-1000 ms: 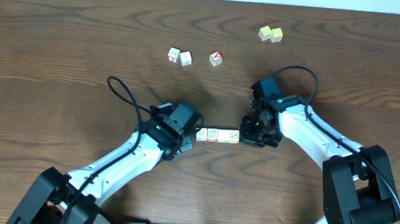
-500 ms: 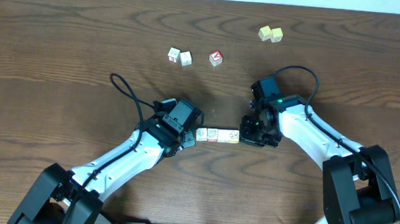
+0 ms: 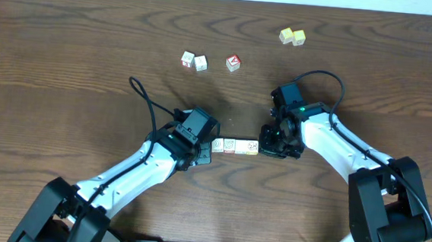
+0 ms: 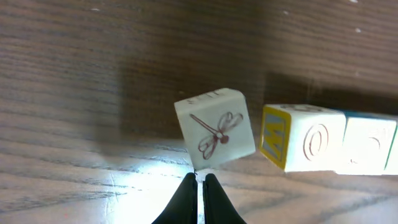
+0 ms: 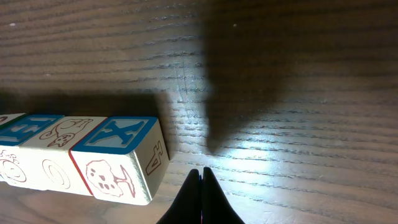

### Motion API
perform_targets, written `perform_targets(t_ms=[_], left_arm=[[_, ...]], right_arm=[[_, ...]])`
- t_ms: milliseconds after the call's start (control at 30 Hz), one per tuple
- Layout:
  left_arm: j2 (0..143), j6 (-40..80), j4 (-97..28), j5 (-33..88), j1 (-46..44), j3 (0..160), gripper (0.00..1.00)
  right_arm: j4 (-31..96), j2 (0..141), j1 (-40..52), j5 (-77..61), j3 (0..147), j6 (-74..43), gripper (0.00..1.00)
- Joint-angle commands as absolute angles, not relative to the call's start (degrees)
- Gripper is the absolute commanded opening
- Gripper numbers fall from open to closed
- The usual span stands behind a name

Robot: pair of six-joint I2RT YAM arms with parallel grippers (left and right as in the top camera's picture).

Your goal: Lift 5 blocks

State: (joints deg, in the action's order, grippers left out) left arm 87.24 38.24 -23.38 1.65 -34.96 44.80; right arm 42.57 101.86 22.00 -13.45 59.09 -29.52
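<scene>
Find small cream wooden alphabet cubes (image 3: 230,146) in a short row on the dark surface (image 3: 67,65), five more cubes (image 3: 187,59) well beyond it. Note left tool (image 4: 198,182) and right tool (image 5: 200,175) at the row's ends, both pinched shut, empty. Expect light, rigid, slick wood; press inward on end faces.

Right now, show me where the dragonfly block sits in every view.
Overhead: dragonfly block at the left end of the block row.
Left wrist: mid-frame, tilted, just above the shut left gripper.
Right wrist: not identifiable; the block row runs off the left edge.
Shared landmark: the block row.
</scene>
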Motion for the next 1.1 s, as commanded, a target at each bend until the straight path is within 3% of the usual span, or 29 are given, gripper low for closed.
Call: perform_targets(t_ms=[0,300,733,1067], left_arm=[[82.87,35.38,-23.90,2.55,-34.52,44.53,0.07],[72.95,36.23,-25.36,1.93,-26.72,44.51,0.07],[87.33,36.27,-10.00,8.58,-23.59,44.47,0.07],[90.56,36.23,-9.98,11.25,-23.59,44.47,0.07]], right_arm=[[42.50,101.91,22.17,-12.88,58.92,-29.06,0.01],[42.50,101.91,22.17,-12.88,58.92,-29.10,0.01],[42.92,101.91,22.17,-12.95,58.92,-29.17,0.01],[43.11,101.91,22.17,-12.93,58.92,-29.15,0.01]])
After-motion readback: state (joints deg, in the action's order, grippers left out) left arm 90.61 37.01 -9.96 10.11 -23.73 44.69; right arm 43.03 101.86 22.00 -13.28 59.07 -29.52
